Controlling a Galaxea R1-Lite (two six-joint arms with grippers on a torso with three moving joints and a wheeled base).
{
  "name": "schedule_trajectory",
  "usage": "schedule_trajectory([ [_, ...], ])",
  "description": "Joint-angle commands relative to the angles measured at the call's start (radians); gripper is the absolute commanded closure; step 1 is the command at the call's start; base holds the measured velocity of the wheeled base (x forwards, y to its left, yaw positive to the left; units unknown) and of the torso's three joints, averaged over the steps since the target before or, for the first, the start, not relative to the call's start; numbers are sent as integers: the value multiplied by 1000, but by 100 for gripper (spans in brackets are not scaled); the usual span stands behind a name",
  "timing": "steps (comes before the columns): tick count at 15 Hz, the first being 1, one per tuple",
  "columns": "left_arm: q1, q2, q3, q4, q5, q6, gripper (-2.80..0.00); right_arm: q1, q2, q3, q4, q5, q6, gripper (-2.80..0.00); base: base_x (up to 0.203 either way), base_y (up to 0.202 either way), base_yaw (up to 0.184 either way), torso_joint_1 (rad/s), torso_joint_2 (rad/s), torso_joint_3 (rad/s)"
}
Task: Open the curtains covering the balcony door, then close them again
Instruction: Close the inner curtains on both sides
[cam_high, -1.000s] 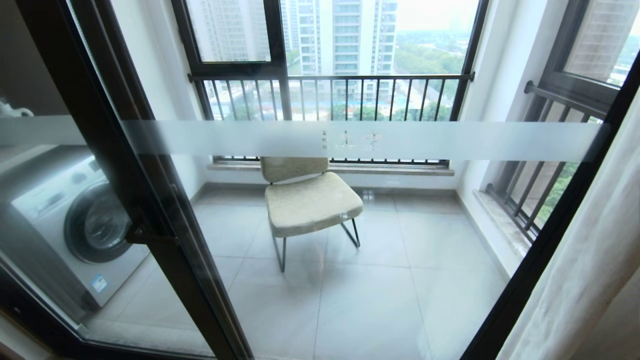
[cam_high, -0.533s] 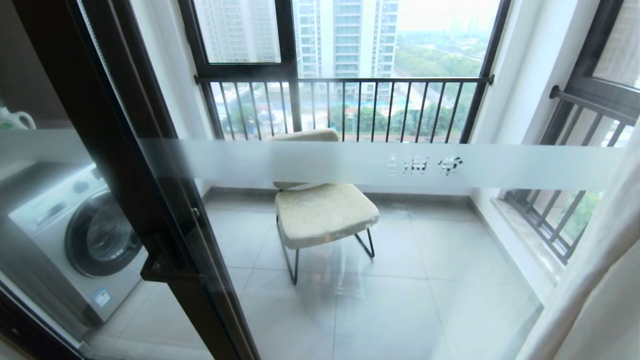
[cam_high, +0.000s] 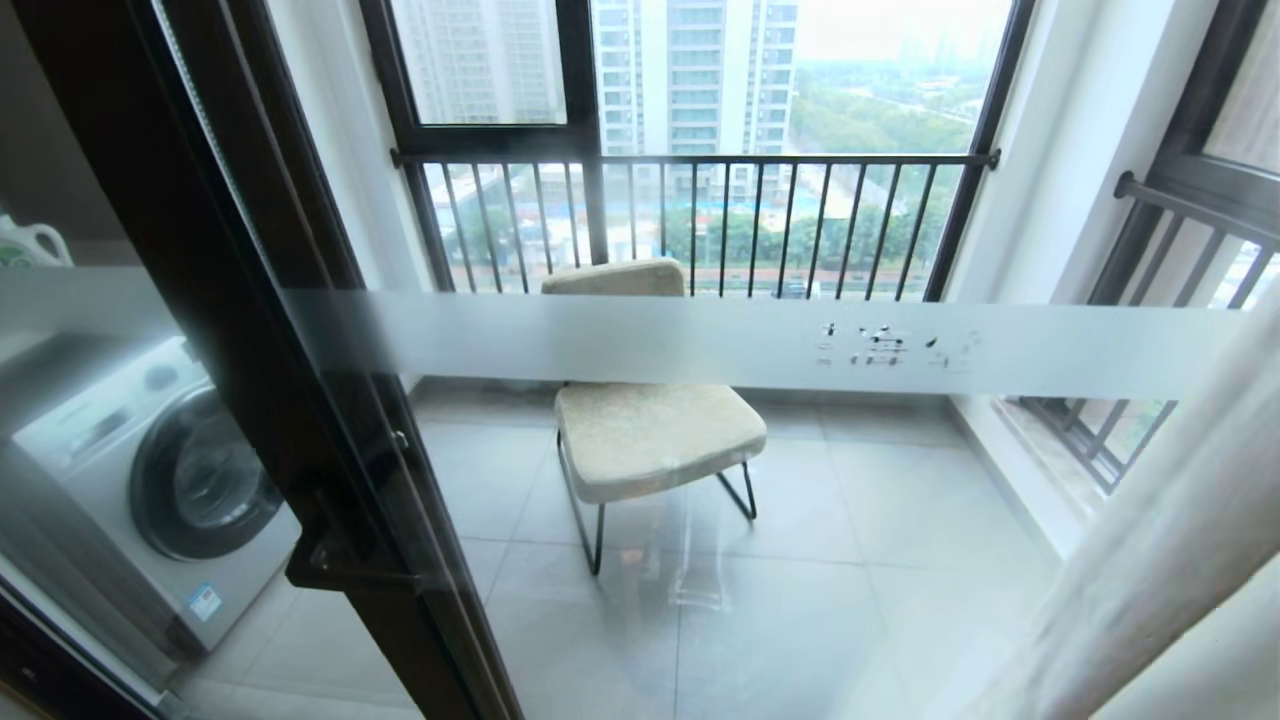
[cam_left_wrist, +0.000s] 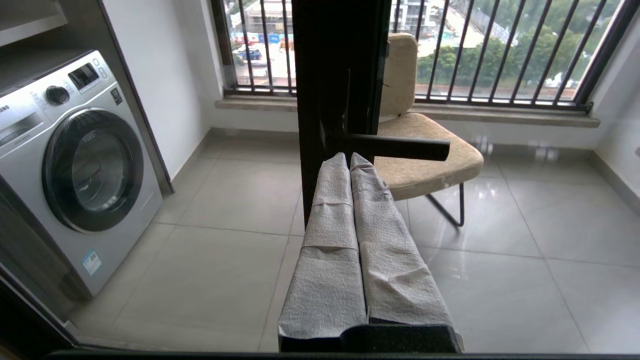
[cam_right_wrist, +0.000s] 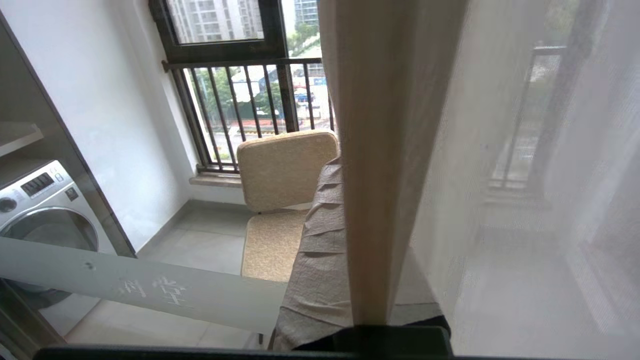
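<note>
Curtains (cam_high: 1150, 560) bunched at right edge of balcony door (cam_high: 700, 345), glass mostly bare: opening looks done, closing pull seems in hand. Right gripper (cam_right_wrist: 350, 170) raised close against curtain edge, jaws pressed together with beige fold between them, likely pinched for dragging. Left gripper (cam_left_wrist: 348, 157) parked low facing door handle (cam_left_wrist: 400, 147), jaws together, empty.

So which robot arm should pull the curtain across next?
The right. The right gripper is already pinching the curtain edge. The left gripper sits shut by the door handle, holding nothing.
</note>
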Motion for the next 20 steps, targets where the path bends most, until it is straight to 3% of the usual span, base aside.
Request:
schedule_trajectory([
  [1, 0, 0, 0, -1, 1, 0, 0, 1, -10, 1, -2, 2, 1, 0, 0, 0, 0, 0, 0, 0],
  [20, 0, 0, 0, -1, 1, 0, 0, 1, -2, 3, -3, 1, 1, 0, 0, 3, 0, -1, 0, 0],
])
